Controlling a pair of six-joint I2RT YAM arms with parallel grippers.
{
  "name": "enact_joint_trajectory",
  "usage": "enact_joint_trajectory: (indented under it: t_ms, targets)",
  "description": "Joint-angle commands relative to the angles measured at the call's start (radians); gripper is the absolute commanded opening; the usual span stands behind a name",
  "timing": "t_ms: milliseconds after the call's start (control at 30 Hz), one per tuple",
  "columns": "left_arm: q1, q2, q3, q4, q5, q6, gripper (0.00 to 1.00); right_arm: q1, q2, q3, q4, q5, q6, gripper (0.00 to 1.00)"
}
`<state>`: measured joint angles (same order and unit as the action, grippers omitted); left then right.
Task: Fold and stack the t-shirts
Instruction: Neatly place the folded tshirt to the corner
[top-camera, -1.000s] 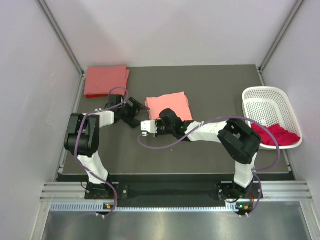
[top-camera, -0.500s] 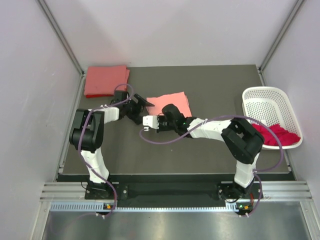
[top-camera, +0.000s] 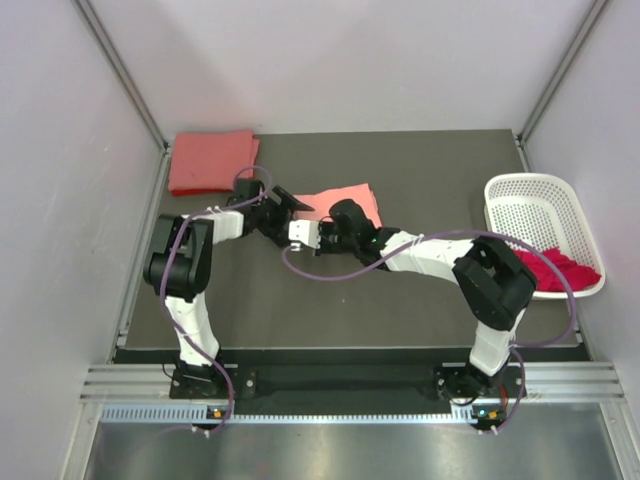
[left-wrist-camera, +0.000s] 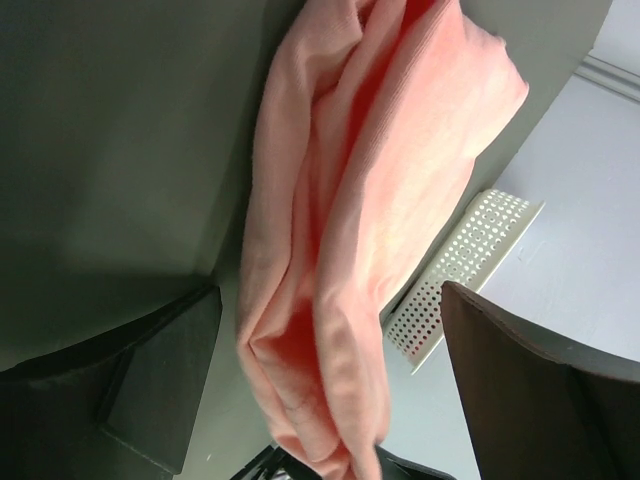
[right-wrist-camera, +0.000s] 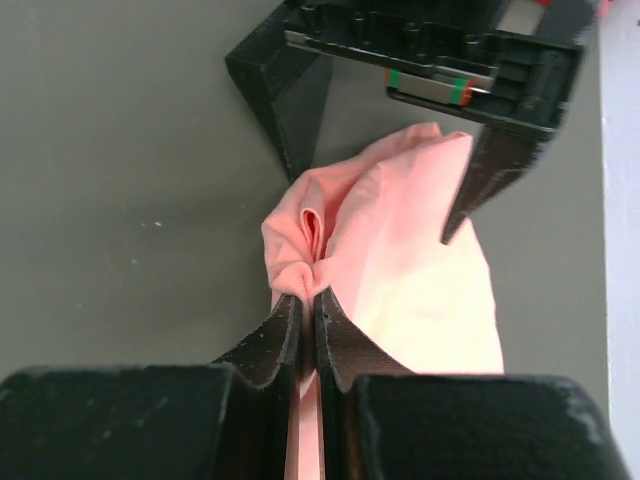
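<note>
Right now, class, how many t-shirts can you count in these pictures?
3: coral-red t-shirt folded at the far left; salmon-pink t-shirt in the middle; magenta t-shirt in the basket, where others may hide.

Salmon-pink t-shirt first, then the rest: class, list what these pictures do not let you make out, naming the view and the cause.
- salmon-pink t-shirt: top view, near-left corner hidden under left gripper and right gripper.
- magenta-red t-shirt: top view, left edge behind the right arm.
- left gripper: left wrist view, fingers cut by frame edges.
- right gripper: right wrist view, pinched cloth's extent hidden between its fingers.
</note>
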<state>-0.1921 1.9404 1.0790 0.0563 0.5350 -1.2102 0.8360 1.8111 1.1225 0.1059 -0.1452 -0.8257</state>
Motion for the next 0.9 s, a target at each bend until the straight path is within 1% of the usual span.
enact_joint_trajectory:
  t_ms: [0,167,400,533,867]
  targets:
    - [-0.003,0.061,0.013,-0.108,-0.093,0.035,0.96,-0.025,-0.082,0.043,0.048,-0.037,0.013,0.0]
    - [-0.003,0.091,0.044,-0.15,-0.112,0.051,0.95,-0.04,-0.096,0.04,0.052,-0.051,0.02,0.0]
    - [0.003,0.155,0.085,-0.122,-0.122,0.069,0.85,-0.04,-0.09,0.042,0.057,-0.054,0.025,0.0]
    - [0.016,0.187,0.088,-0.109,-0.127,0.058,0.82,-0.049,-0.09,0.051,0.057,-0.054,0.025,0.0]
    - [0.022,0.258,0.159,-0.167,-0.155,0.109,0.79,-0.067,-0.098,0.048,0.072,-0.068,0.045,0.0]
